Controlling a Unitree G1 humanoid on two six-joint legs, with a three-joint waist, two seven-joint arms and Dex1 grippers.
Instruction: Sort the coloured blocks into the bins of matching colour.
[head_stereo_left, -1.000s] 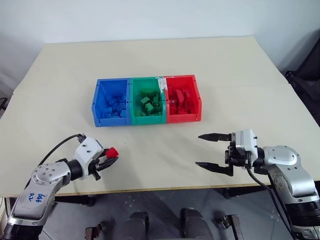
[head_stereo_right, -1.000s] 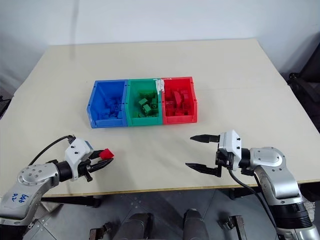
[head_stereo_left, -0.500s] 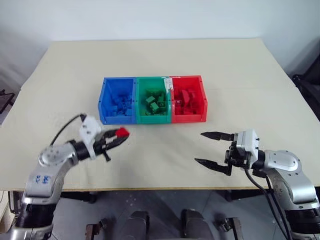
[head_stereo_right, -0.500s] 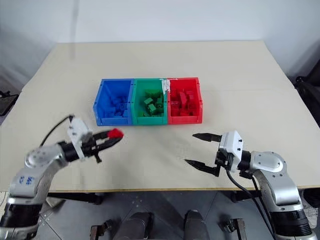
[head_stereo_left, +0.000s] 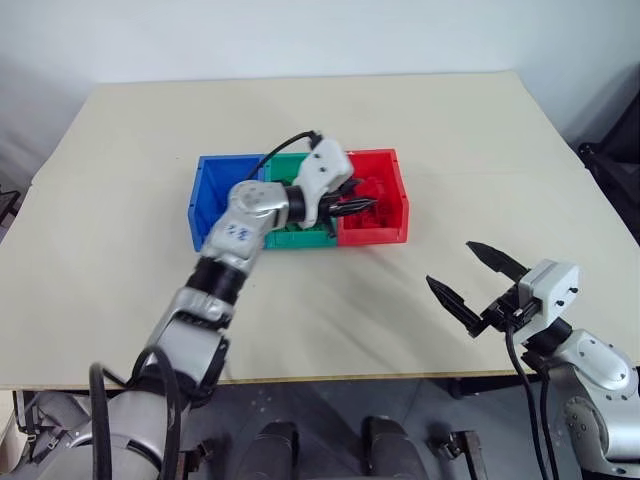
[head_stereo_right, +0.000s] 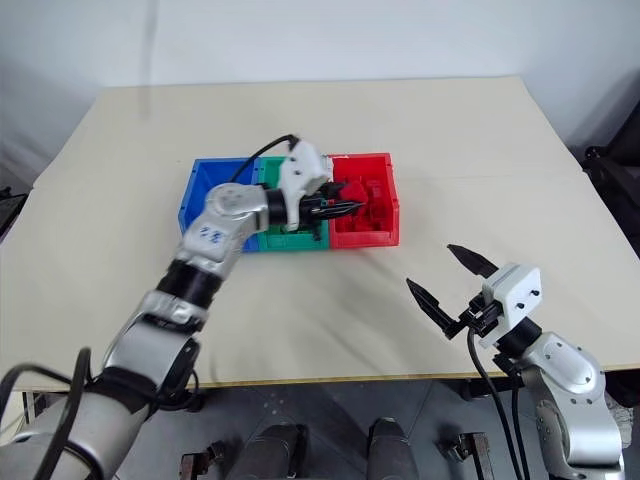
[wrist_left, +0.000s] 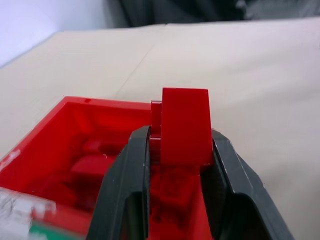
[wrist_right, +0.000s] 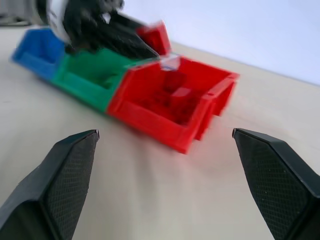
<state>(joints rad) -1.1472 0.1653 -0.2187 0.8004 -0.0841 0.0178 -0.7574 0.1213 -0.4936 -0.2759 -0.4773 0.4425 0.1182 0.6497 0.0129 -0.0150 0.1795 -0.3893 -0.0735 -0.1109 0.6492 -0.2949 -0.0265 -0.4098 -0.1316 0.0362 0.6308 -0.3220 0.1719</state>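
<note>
Nearest, at the right front edge of the table (head_stereo_left: 480, 130): right gripper (head_stereo_left: 468, 279) spread wide with nothing between its 2 black fingers, hovering well apart from the bins, idle for now. Between that edge and the bins: bare tabletop, no loose block anywhere on it, so apparently nothing left to collect from the surface. Farther in, mid-table: 3 joined bins in a row, blue bin (head_stereo_left: 215, 200) on the left, green bin (head_stereo_left: 290, 238) in the middle, red bin (head_stereo_left: 385, 225) on the right, each already holding a pile of bricks of its own colour, as far as visible. Above the red bin: left gripper (wrist_left: 177, 145) clenched on 1 red block (wrist_left: 185, 125), reaching across the green bin with the block poised over the red bin's interior. Judged nearly finished: sorting all but done, with only the release of this last red block into the red bin remaining
</note>
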